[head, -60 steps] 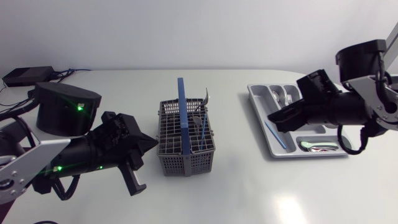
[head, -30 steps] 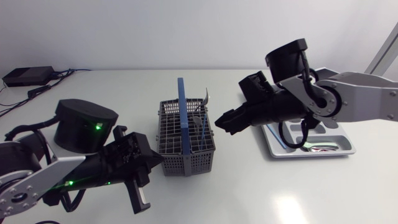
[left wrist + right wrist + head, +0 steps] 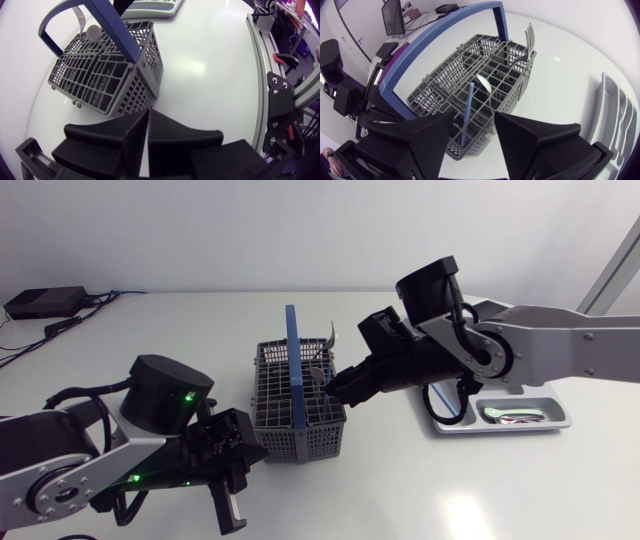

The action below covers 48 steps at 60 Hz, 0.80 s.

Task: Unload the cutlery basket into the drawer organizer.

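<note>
- While the right claw [image 3: 473,120] hangs over the cutlery basket [image 3: 465,65] with its fingers spread, a blue-handled utensil [image 3: 468,107] stands upright in the cell just ahead of and between them. Nothing is pinched yet.
- Just beyond that utensil a white spoon [image 3: 484,84] leans in the next cell, and a fork [image 3: 529,35] stands at the basket corner farthest from the claw.
- The basket's carry handle [image 3: 420,57] arches close beside one finger. A descent off line would likely strike it and shove or tip the basket.
- Closing too broadly could catch the spoon or a grid wall as well, so the basket lifts with the utensil.
- A thin handle pinched near its tip may swivel and drop on the way to the drawer organizer [image 3: 615,120], which lies well off to the claw's side.
- The left claw [image 3: 148,116], fingers slightly open on nothing, sits just short of the basket's near corner. It does not steady the basket, so any snag would go unchecked.
</note>
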Motion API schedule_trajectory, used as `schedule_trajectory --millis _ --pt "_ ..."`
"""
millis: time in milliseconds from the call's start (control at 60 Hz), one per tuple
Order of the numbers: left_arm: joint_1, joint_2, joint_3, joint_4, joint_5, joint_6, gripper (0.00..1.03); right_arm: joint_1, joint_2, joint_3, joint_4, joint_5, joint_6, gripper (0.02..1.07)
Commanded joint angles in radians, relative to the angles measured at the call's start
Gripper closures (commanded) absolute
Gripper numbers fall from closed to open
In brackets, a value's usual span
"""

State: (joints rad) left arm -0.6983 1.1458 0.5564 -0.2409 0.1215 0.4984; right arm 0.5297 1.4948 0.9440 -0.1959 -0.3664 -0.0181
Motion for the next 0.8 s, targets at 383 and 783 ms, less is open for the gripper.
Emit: schedule_trajectory --millis 383,783 --pt "0.12 0.009 0.036 -0.038 0.221 0.037 0.83 0.032 0.048 0.039 0.036 0.004 0.026 0.63" --pt "0.178 0.052 0.025 0.083 0.383 0.066 0.83 0.033 0.071 0.042 0.039 0.004 0.026 0.71"
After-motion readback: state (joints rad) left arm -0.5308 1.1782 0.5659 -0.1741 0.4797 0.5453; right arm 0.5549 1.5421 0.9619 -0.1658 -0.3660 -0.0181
